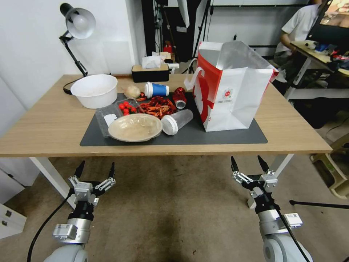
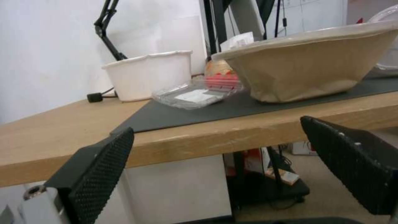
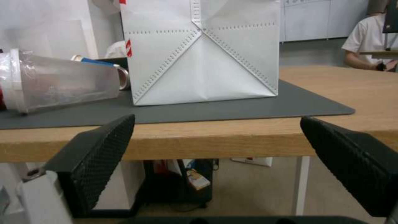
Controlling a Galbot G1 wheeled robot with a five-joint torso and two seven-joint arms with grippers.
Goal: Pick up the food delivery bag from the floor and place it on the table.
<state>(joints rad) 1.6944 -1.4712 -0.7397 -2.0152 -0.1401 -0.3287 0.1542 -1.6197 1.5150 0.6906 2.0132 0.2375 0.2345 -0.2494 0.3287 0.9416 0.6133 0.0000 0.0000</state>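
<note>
From the head view, the food delivery bag [image 1: 232, 91] stands upright on the right part of the dark grey mat [image 1: 225, 136] that lies on the tabletop [image 1: 47, 127], its mouth open to show silver lining and its red side panel turned toward the clutter beside it. That clutter sits on the left half of the mat: a beige bowl [image 1: 135, 127], a clear plastic cup [image 1: 177, 122] lying on its side, a heap of red crayfish [image 1: 157, 106], a blue paper cup [image 1: 156, 89], a red can [image 1: 179, 97] and a clear tray with small red fruit [image 1: 118, 112]. A white bowl [image 1: 94, 91] rests on the bare wood near a desk lamp [image 1: 76, 27]. Both arms hang low in front of the tabletop edge, above the floor [image 1: 174, 211]: the left pincer [image 1: 95, 169] and the right pincer [image 1: 251, 163] each have their fingers spread wide with nothing between them. In the left wrist view, the left pincer [image 2: 215, 155] gapes empty just below the tabletop edge, facing the beige bowl [image 2: 307, 65] and the white bowl [image 2: 149, 76]. In the right wrist view, the right pincer [image 3: 215, 155] is likewise wide apart and empty, level with the tabletop edge, with the bag [image 3: 203, 53] standing on the mat straight ahead and the clear cup [image 3: 62, 82] lying beside it.
</note>
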